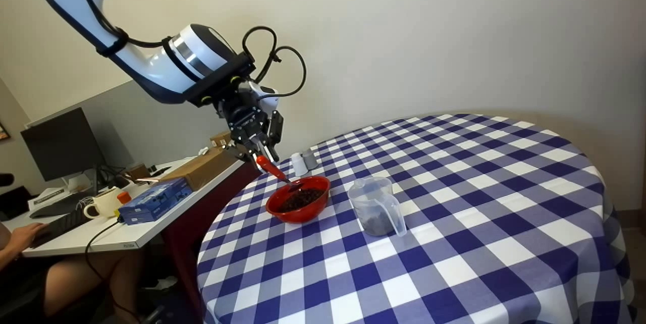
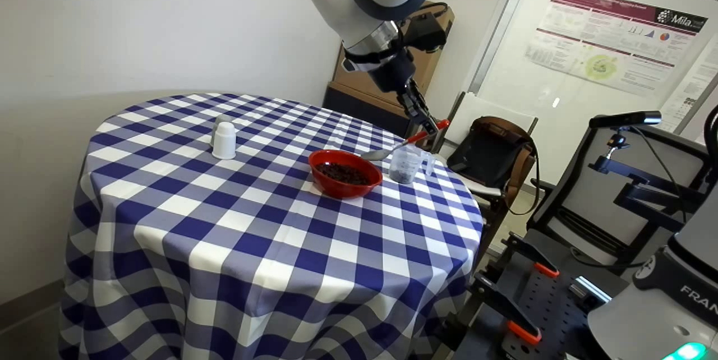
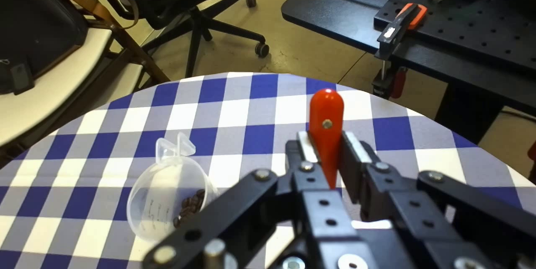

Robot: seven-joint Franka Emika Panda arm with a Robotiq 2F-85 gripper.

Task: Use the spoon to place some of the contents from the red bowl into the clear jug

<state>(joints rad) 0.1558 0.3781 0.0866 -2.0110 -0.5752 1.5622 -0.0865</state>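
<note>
My gripper (image 3: 328, 145) is shut on the red handle of the spoon (image 3: 326, 112), its pads on either side of it. In both exterior views the spoon (image 2: 377, 154) slants down from the fingers, its metal head at the rim of the red bowl (image 1: 306, 216). I cannot tell whether the head touches the bowl or carries anything. Dark brown contents (image 1: 301, 200) lie in the bowl. The clear jug (image 1: 372, 197) stands upright on the cloth beside the bowl, its handle turned away from it. A few dark beans (image 3: 190, 205) sit at the jug's bottom.
A white shaker (image 2: 224, 141) and a grey one (image 1: 310, 159) stand on the checked tablecloth (image 1: 479, 203) beyond the bowl. Past the table edge are a chair with a bag (image 2: 488, 152), a black bench (image 3: 418, 38) and a white desk (image 1: 111, 233).
</note>
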